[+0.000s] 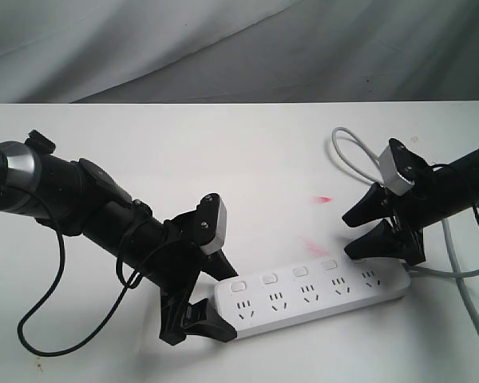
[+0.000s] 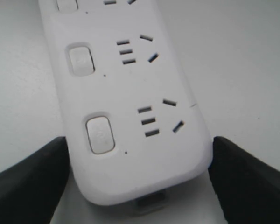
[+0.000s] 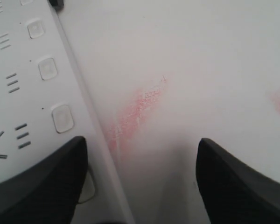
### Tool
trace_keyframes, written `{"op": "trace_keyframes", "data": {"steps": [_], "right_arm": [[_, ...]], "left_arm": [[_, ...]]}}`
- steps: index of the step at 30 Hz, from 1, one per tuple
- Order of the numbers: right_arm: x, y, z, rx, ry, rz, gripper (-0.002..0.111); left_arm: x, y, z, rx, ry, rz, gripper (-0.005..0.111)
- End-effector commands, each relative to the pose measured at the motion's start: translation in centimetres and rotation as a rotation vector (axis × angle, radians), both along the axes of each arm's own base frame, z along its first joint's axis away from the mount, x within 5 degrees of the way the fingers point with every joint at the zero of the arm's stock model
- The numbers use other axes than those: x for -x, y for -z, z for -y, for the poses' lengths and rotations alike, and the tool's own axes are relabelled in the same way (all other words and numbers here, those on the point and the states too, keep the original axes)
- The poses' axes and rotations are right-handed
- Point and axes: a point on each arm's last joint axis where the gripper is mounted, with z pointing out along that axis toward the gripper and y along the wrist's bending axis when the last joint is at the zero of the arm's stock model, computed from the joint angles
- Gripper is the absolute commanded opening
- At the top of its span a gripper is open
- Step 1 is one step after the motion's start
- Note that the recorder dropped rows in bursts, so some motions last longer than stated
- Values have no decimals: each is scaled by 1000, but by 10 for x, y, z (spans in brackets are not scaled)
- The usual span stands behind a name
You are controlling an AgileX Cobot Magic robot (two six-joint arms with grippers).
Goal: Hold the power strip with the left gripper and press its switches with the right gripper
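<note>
The white power strip [image 1: 311, 294] lies slanted on the white table, its grey cord [image 1: 463, 273] leaving the right end. My left gripper [image 1: 211, 302] straddles its left end. In the left wrist view its black fingers [image 2: 32, 182] flank both long sides of the power strip [image 2: 130, 154], but my left gripper [image 2: 139, 177] is open, not shut on it. The switches [image 1: 300, 272] run in a row above the sockets. My right gripper [image 1: 364, 231] stands open at the cord end. One of its fingertips [image 3: 42, 182] partly covers the last of the switches [image 3: 63, 117], while the other hangs over bare table.
The grey cord loops at the back right [image 1: 351, 152] and trails off the right side. A black cable [image 1: 40, 319] hangs from the left arm onto the table. Faint red smears [image 1: 323, 198] mark the tabletop behind the strip.
</note>
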Motion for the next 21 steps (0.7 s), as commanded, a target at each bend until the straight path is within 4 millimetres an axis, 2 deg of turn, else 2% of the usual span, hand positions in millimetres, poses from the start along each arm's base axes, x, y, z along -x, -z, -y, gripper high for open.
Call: {"op": "trace_keyframes", "data": {"steps": [1, 7, 12, 21], "right_arm": [[0, 15, 10, 151, -39, 56, 61], [1, 15, 13, 179, -43, 52, 61], [-1, 6, 16, 225, -24, 79, 61], [-2, 7, 17, 232, -12, 83, 61]], "left_arm": [[0, 1, -1, -19, 5, 24, 30], [0, 1, -1, -19, 5, 24, 30], [0, 1, -1, -19, 5, 24, 30], [0, 1, -1, -19, 5, 24, 30]]}}
